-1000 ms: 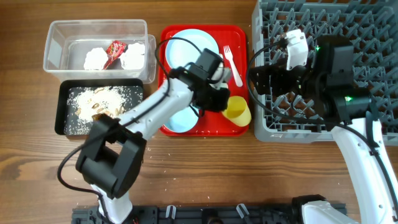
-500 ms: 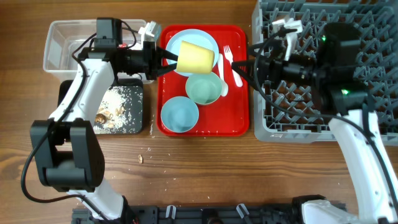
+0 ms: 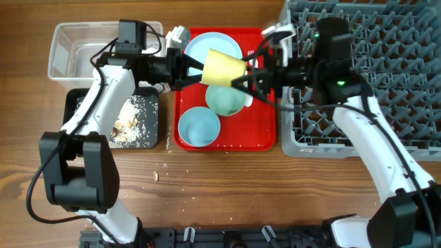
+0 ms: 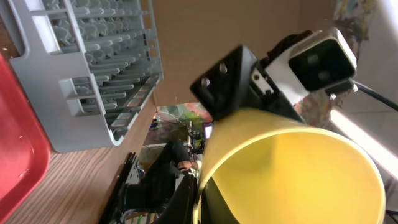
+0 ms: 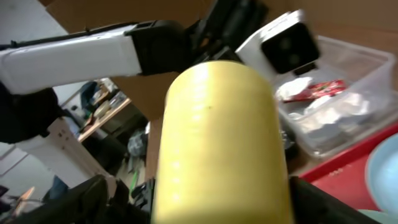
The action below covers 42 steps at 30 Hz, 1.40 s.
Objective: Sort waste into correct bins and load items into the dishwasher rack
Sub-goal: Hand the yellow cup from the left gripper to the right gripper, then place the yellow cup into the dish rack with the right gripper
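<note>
The small yellow cup (image 3: 224, 67) hangs on its side above the red serving tray (image 3: 265, 134). My left gripper (image 3: 195, 69) is shut on its rim, seen close in the left wrist view (image 4: 292, 168). My right gripper (image 3: 241, 79) is open, with a finger on each side of the cup's base (image 5: 217, 137). The pale blue plate (image 3: 203, 45) and two bowls (image 3: 226, 101) (image 3: 200, 127) lie on the red tray. The clear tub (image 3: 72, 52) holds the red wrapper (image 5: 320, 89) and napkin wads (image 5: 329, 112). The black tray (image 3: 134, 114) holds food scraps. The fork and spoon are mostly hidden.
The grey dishwasher rack (image 3: 386, 76) fills the right side, also in the left wrist view (image 4: 93, 74). A few crumbs (image 3: 156, 176) lie on the wooden table in front of the black tray. Both arms meet above the red tray.
My left gripper has carried the yellow cup up and a little to the left. My right arm has swung left from the rack, and its open fingers now flank the cup's base.
</note>
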Each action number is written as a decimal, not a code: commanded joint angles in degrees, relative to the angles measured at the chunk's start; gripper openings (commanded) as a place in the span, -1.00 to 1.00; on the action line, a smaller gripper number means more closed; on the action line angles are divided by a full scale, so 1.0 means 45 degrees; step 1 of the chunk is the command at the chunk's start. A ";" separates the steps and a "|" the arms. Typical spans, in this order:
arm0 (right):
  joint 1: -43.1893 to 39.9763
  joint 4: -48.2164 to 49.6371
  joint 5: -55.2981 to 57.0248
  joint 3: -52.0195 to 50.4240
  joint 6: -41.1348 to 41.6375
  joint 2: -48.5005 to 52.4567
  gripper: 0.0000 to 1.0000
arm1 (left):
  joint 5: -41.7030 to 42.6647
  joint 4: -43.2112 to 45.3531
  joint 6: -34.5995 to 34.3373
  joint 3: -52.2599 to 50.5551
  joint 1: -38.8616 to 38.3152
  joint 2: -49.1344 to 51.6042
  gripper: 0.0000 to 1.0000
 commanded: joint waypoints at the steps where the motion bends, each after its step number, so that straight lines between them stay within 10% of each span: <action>1: 0.0563 0.0073 -0.0155 0.0199 -0.0015 0.0257 0.67 | 0.0398 0.0034 -0.0073 0.0248 -0.0053 -0.0374 -0.92; 10: 0.0646 0.0631 0.0359 0.0199 0.0602 0.0272 -0.04 | 0.0398 0.0029 -0.0068 0.0248 -0.0058 -0.0374 -0.91; 21: -0.2006 -0.0058 0.0743 0.0204 0.2142 -0.0359 -0.29 | -0.0253 0.0364 0.0039 0.0248 -0.0044 -0.0374 -0.45; 34: -0.3638 -1.2458 1.2604 0.2730 -0.0044 -0.2895 -0.21 | -1.0448 -0.0903 0.0039 0.0248 -0.0058 -0.0374 -0.33; 42: -0.3638 -1.5737 1.3969 0.3128 0.0301 -0.1277 -0.19 | -1.2803 -0.1982 0.0049 0.0248 -0.0058 -0.0374 -0.35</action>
